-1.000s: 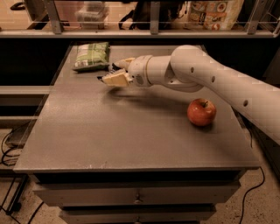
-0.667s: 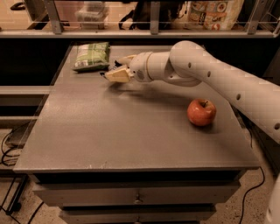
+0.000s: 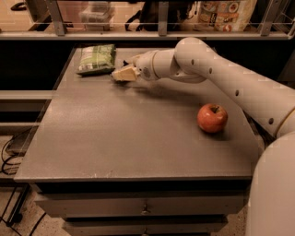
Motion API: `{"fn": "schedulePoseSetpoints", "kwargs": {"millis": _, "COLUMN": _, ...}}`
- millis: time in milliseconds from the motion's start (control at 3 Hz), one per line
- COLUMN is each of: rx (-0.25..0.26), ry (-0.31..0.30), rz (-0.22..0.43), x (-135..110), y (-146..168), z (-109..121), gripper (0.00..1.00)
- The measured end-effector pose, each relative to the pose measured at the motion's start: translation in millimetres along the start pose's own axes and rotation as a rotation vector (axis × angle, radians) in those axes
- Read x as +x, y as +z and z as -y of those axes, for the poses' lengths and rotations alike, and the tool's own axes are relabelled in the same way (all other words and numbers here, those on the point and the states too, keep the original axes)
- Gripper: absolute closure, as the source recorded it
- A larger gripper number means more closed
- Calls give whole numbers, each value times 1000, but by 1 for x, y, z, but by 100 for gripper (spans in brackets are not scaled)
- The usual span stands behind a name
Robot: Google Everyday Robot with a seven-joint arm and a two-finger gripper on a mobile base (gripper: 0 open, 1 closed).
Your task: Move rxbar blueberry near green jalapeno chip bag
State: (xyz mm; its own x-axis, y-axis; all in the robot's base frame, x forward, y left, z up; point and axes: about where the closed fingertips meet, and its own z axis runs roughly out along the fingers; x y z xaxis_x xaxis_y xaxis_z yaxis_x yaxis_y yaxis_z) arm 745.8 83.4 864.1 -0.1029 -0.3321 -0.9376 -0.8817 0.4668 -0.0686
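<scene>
The green jalapeno chip bag [image 3: 96, 58], green and white, lies at the back left of the grey table [image 3: 129, 147]. My gripper [image 3: 122, 74] is at the end of the white arm [image 3: 216, 69], low over the table just right of the bag's near corner. The rxbar blueberry does not show; the gripper hides the spot beneath and inside it.
A red apple [image 3: 212, 118] stands on the right side of the table. A railing and a shelf with packages [image 3: 221, 14] run along the back edge. Drawers [image 3: 145, 207] sit under the table's front edge. Cables lie on the floor at the left.
My gripper has moved a little farther back on the table, staying close to the chip bag. The apple and the bag have not moved.
</scene>
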Motion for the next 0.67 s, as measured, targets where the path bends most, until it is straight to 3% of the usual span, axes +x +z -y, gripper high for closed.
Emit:
{"fn": "schedulePoseSetpoints", "kwargs": {"millis": 333, "rx": -2, "ry": 10, "rz": -1, "x": -1, "y": 12, "z": 9, "gripper": 0}}
{"fn": "schedulePoseSetpoints", "kwargs": {"millis": 667, "rx": -2, "ry": 10, "rz": -1, "x": -1, "y": 13, "z": 9, "gripper": 0}}
